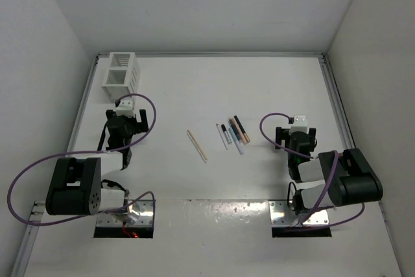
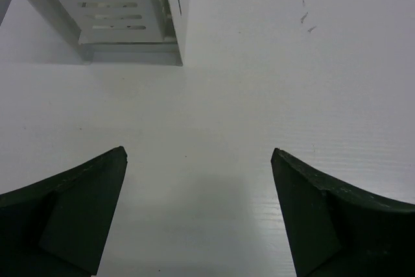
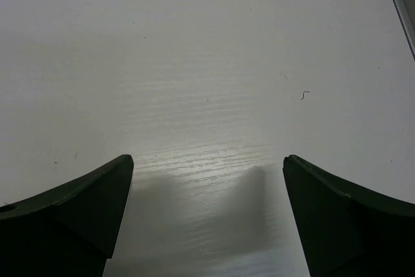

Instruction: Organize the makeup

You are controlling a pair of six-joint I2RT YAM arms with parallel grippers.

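We record left gripper point(image 2: 199, 154) and right gripper point(image 3: 209, 160) both spread wide and empty above the table point(image 1: 259, 82), makeup sticks point(image 1: 235, 137) lying between them, white slatted box point(image 1: 121, 72) just ahead of the left.

I can read no text, label, brand or number in any of my views. The makeup sticks point(image 1: 232, 134), lying between my left pincer point(image 2: 199, 154) and right pincer point(image 3: 207, 158), are too small to show any print. The white slatted box point(image 2: 123, 4) ahead of the left pincer shows only plain slots.
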